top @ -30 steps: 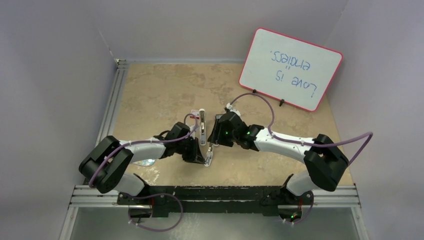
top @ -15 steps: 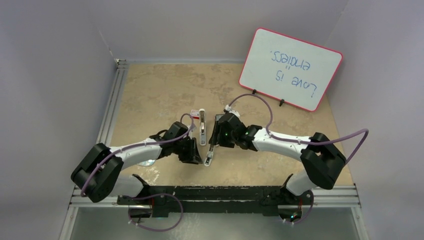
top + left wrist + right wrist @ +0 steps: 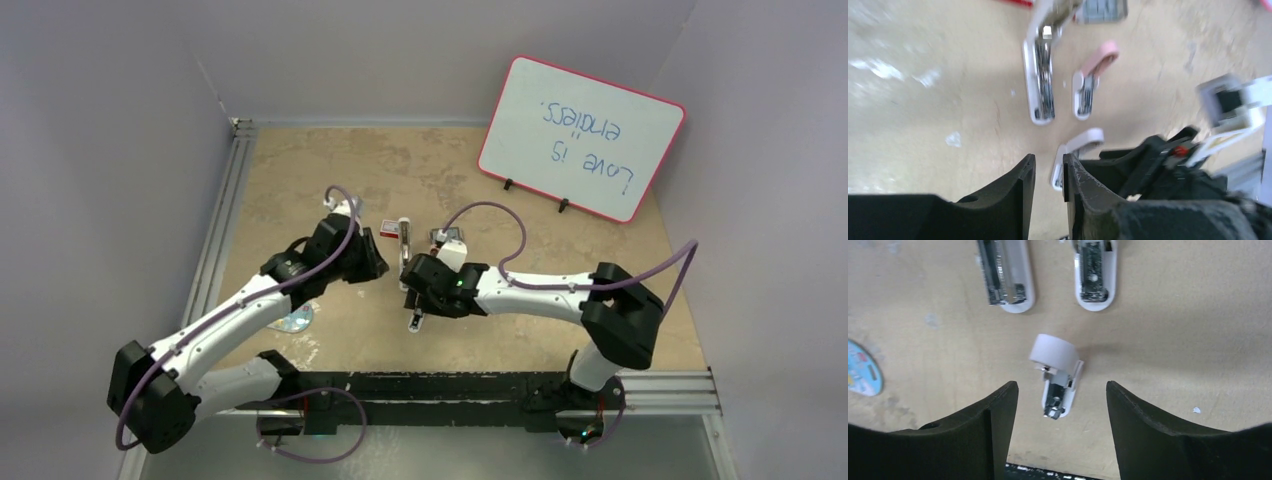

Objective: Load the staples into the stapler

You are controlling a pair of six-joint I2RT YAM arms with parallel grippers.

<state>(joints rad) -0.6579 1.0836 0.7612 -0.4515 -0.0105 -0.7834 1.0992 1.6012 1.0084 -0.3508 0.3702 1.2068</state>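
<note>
Black rail (image 3: 430,385) first, along the near edge of the table (image 3: 300,180). Just past it on the left lies a small round bluish disc (image 3: 295,322). Next comes the right end effector (image 3: 1060,387), its fingers spread wide and released, gripping nothing. A short white stapler piece (image 3: 1055,372) lies on the table in the gap, clear of both fingers. A little farther and to the left hangs the left end effector (image 3: 1048,157), with only a narrow slit between its fingers and nothing in it. Beyond both, two more stapler parts lie side by side: a long white part (image 3: 1040,85) with a shiny metal channel, and a pink-armed part (image 3: 1088,85). The red box of staples (image 3: 388,229) sits just beside their far end, on the left; loose strips I cannot make out. Farthest back stands a pink-framed whiteboard (image 3: 580,135).
</note>
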